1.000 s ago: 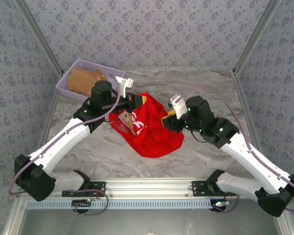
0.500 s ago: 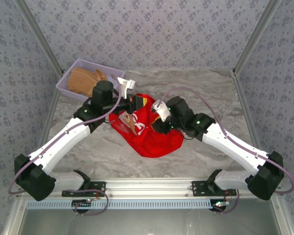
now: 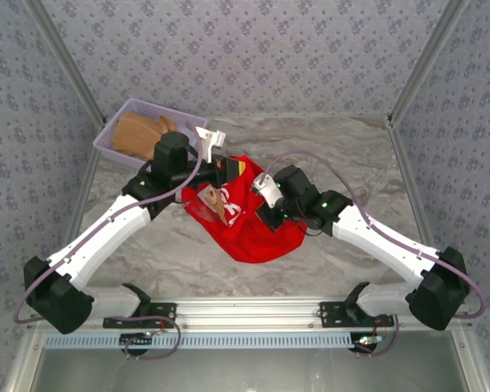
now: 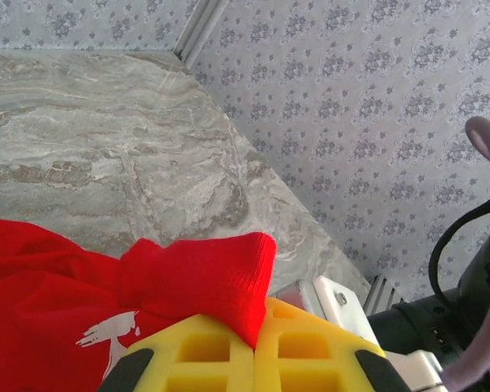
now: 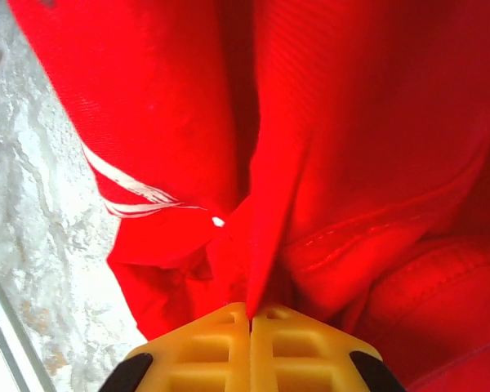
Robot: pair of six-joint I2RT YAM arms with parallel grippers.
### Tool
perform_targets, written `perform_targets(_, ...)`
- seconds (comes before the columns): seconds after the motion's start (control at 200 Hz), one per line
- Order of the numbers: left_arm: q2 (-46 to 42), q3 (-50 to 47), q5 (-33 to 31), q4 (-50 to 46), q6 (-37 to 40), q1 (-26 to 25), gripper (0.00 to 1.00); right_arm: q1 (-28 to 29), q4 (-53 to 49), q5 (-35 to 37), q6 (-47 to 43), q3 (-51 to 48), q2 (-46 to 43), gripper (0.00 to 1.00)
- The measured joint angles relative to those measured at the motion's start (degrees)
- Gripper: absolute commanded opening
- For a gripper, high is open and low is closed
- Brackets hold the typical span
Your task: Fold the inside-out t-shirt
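Note:
The inside-out t-shirt (image 3: 257, 224) is a bright red crumpled heap with white lettering, lying mid-table between both arms. My left gripper (image 3: 227, 170) is shut on a ribbed red edge of the shirt (image 4: 220, 278), pinched between its yellow fingers (image 4: 204, 351) and lifted off the marble. From the right, my right gripper (image 3: 265, 214) presses into the heap, shut on a thin fold of red cloth (image 5: 265, 245) that rises from between its yellow fingers (image 5: 302, 347). White print shows on the shirt (image 5: 135, 196) left of that fold.
A lilac basket (image 3: 106, 139) at the back left holds a tan folded garment (image 3: 139, 135). Patterned walls close in the marble table (image 3: 343, 147) at the back and both sides. A metal rail (image 3: 245, 306) runs along the near edge.
The right arm reached left into the shirt heap and its jaws closed on a fold of red cloth. The left gripper kept its hold and place.

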Motion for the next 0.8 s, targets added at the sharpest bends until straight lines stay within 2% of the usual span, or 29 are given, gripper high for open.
perform_targets(0.06, 0.4, 0.2, -1.1, 0.0, 0.0, 0.0, 0.0, -0.8, -0.1, -2.7, 0.6, 0.1, -0.6, 0.0)
perform_targets(0.08, 0.8, 0.4, -1.8, -0.1, 0.0, 0.0, 0.05, -1.2, -0.1, -3.9, 0.9, 0.1, -1.0, 0.0)
perform_targets(0.145, 2.8, 1.7, -4.0, -0.5, 0.2, 0.0, 0.36, -3.9, 0.8, -8.6, 3.7, 0.2, -3.3, 0.0)
perform_targets(0.17, 4.0, 2.6, -4.9, -0.9, 0.4, 0.1, 0.43, -5.6, 1.5, -10.5, 5.7, 0.2, -4.7, 0.0)
perform_targets(0.3, 10.6, 6.3, -10.5, -3.4, 1.7, 1.3, 0.65, -16.8, 9.2, -17.3, 17.5, 0.3, -10.6, 0.0)
perform_targets(0.4, 9.0, 0.9, -14.3, -4.0, 2.6, 2.7, 0.82, -24.0, 14.4, -18.4, 26.4, 0.2, -11.2, 0.0)
perform_targets(0.505, 0.5, -10.6, -16.0, -3.6, 3.3, 2.2, 0.85, -29.5, 19.1, -19.3, 33.9, -1.8, -9.2, 0.0)
perform_targets(0.615, -7.3, -19.8, -17.5, -3.0, 4.5, -0.3, 0.84, -33.7, 19.6, -19.7, 36.9, -3.0, -6.9, 0.0)
perform_targets(0.695, -8.2, -22.8, -20.3, -3.1, 4.5, -0.9, 0.83, -35.8, 19.2, -19.5, 37.2, -3.0, -6.1, 0.0)
perform_targets(0.799, -4.6, -24.3, -24.6, -4.2, 3.0, -0.7, 0.83, -37.4, 18.3, -18.9, 36.2, -3.0, -6.1, 0.0)
